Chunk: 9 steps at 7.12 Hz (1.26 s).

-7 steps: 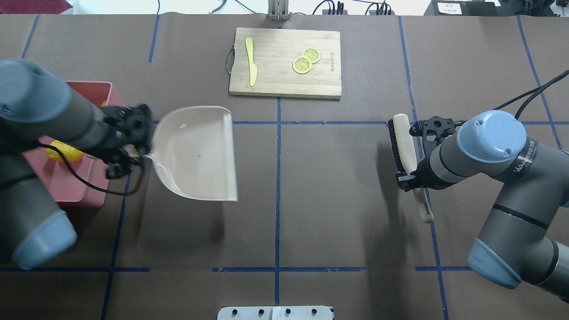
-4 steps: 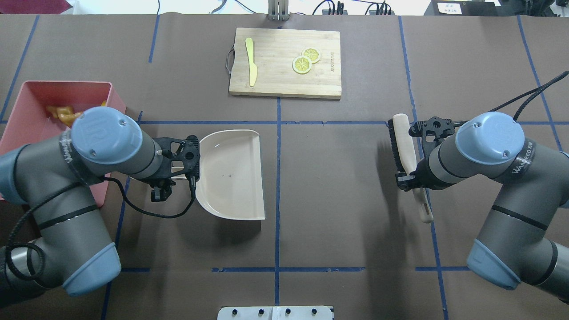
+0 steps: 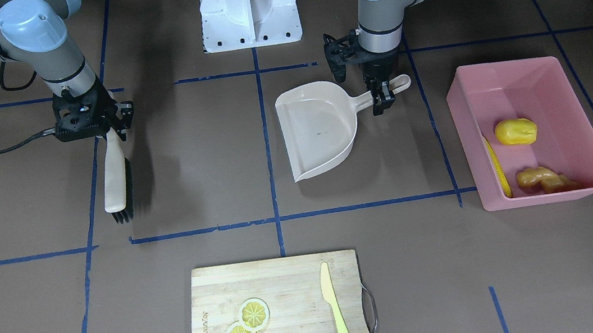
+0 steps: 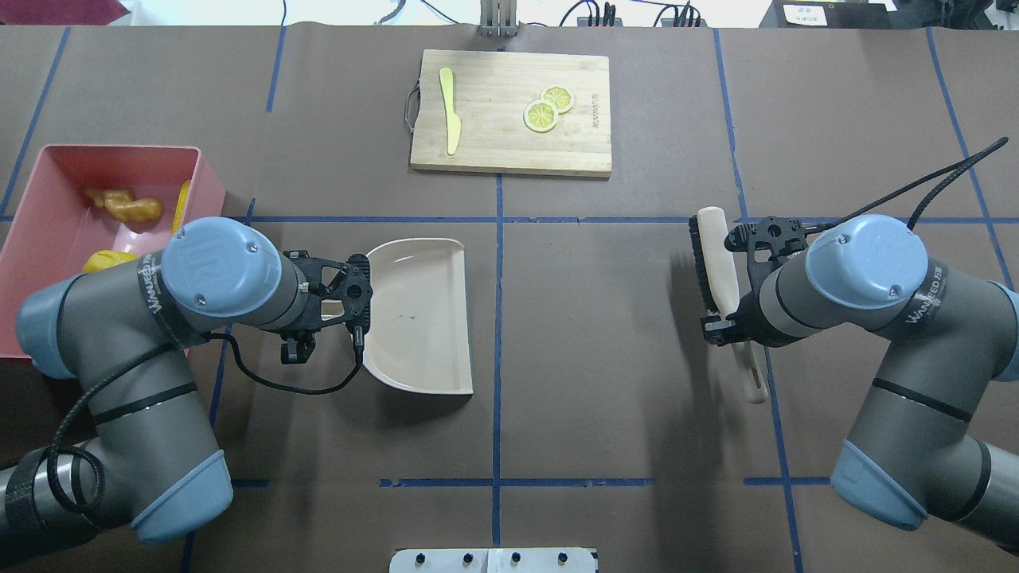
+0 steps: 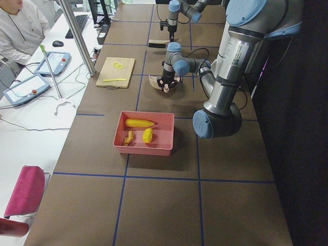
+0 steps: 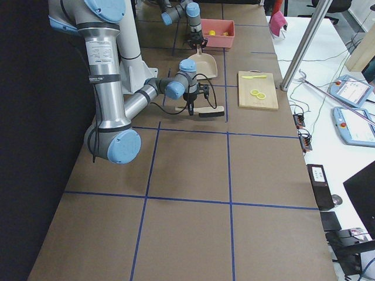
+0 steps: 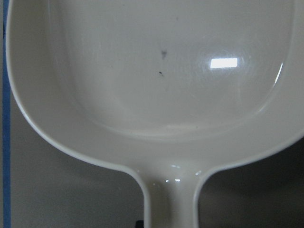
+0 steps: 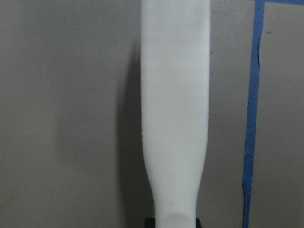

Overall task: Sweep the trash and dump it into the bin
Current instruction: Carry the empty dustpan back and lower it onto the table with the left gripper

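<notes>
The pink bin [image 3: 505,66] stands on the table and holds the trash: a yellow potato lump [image 3: 515,131], a tan ginger root [image 3: 544,178] and a corn cob [image 3: 497,167] against its wall. It also shows in the overhead view [image 4: 56,159]. My left gripper [image 3: 382,91] is shut on the handle of the empty beige dustpan [image 3: 317,130], which lies level and low over the table, beside the bin. My right gripper [image 3: 106,134] is shut on the handle of a brush [image 3: 115,177] with black bristles, far across the table from the dustpan.
A wooden cutting board [image 4: 509,151] with two lemon slices [image 4: 548,107] and a pale yellow knife [image 4: 450,111] lies at the far middle. The robot base [image 3: 249,8] stands between the arms. Blue tape lines cross the brown table.
My left arm has swung away from the bin toward the table's middle with the empty dustpan, bringing it level. My right gripper with the brush has shifted slightly inward.
</notes>
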### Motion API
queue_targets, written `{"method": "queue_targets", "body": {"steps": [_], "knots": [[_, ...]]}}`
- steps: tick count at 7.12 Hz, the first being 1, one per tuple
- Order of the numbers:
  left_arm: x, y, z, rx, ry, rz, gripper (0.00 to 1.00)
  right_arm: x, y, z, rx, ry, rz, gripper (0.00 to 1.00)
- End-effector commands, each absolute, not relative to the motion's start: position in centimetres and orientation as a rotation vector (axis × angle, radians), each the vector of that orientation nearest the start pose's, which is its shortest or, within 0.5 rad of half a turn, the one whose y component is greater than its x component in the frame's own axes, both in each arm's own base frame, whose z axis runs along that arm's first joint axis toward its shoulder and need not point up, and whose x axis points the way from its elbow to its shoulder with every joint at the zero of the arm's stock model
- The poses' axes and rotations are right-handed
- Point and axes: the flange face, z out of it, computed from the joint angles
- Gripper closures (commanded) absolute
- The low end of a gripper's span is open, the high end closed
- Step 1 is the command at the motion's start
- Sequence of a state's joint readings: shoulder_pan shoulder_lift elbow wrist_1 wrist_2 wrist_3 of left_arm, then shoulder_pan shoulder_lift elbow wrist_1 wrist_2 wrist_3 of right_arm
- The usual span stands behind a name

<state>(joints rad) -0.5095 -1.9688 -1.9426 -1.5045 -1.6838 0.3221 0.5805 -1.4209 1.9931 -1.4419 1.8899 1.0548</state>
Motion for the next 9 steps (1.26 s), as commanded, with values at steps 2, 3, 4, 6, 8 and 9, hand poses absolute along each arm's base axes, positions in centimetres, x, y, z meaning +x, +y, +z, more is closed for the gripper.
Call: {"method": "queue_targets", "body": {"steps": [2,3,4,6,8,9], "knots": [[45.5,-39.1,29.0,0.678,0.330,1.351,0.00,-41.0,-36.8,36.2,0.113,-0.767,-0.029,1.00],[45.4,-39.2,28.7,0.685,0.331,1.350,0.00,-41.0,-36.8,36.1,0.114,-0.771,-0.030,1.00],[44.3,-39.5,27.8,0.709,0.334,1.333,0.00,-40.9,-36.7,35.8,0.117,-0.776,-0.032,1.00],[37.1,-41.9,25.2,0.780,0.315,1.230,0.00,-39.5,-37.9,35.8,0.121,-0.781,-0.020,1.00],[30.2,-43.7,27.6,0.670,0.307,1.049,0.00,-36.2,-38.4,38.2,0.084,-0.759,0.015,1.00],[27.3,-45.3,29.7,0.566,0.262,0.998,0.00,-32.2,-38.2,40.2,0.031,-0.763,0.009,1.00]]}}
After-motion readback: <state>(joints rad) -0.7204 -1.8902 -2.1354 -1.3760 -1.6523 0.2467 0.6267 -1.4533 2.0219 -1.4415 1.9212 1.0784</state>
